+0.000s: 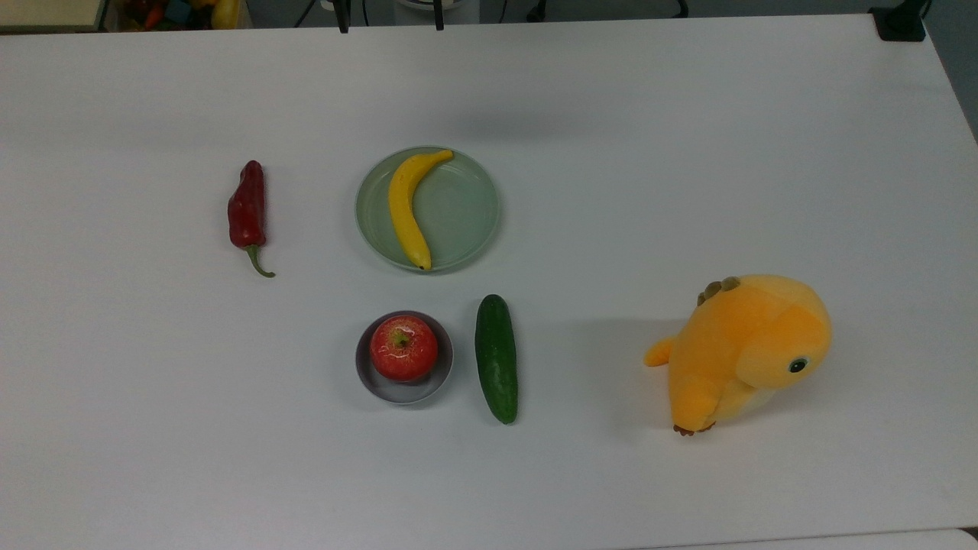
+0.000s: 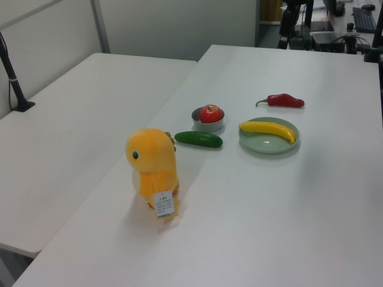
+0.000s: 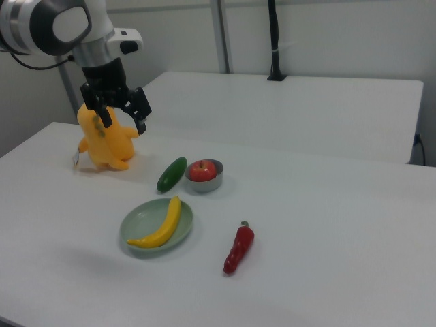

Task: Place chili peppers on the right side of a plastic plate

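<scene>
I see the end effector (image 3: 122, 114) raised well above the table (image 3: 327, 225) in the right view, fingers spread apart and gripping nothing, in front of the orange plush toy (image 3: 105, 139). Below it lie the cucumber (image 3: 172, 174) and the grey bowl (image 3: 212, 181) holding the apple (image 3: 201, 170). The plastic plate (image 3: 139, 225) carries a banana (image 3: 162, 223). The chili pepper lies on the bare table, apart from the plate, on the right view's right of it; in the top view it lies on the top view's left of the plate.
</scene>
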Controlling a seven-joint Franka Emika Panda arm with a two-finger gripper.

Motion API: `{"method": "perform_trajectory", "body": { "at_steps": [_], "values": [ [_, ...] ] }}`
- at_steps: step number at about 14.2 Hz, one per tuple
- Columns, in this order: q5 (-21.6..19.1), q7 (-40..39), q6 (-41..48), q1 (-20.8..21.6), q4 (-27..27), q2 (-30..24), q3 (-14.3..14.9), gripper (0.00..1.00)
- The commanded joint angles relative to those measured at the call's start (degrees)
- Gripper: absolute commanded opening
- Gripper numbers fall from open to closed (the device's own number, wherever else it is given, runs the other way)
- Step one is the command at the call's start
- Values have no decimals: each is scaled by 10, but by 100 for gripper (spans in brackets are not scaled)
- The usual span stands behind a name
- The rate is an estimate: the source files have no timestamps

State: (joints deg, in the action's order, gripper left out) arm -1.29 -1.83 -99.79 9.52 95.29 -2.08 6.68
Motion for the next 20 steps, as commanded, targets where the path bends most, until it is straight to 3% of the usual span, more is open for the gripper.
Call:
{"method": "perform_trajectory", "body": {
  "at_steps": [1, 18, 20],
  "values": [
    [-13, -11, 0, -1, 2, -8, -1, 100],
    [-11, -18, 23, -1, 4, -8, -4, 100],
    [-11, -59, 28, -6, 2, -8, -4, 100]
  ]
}}
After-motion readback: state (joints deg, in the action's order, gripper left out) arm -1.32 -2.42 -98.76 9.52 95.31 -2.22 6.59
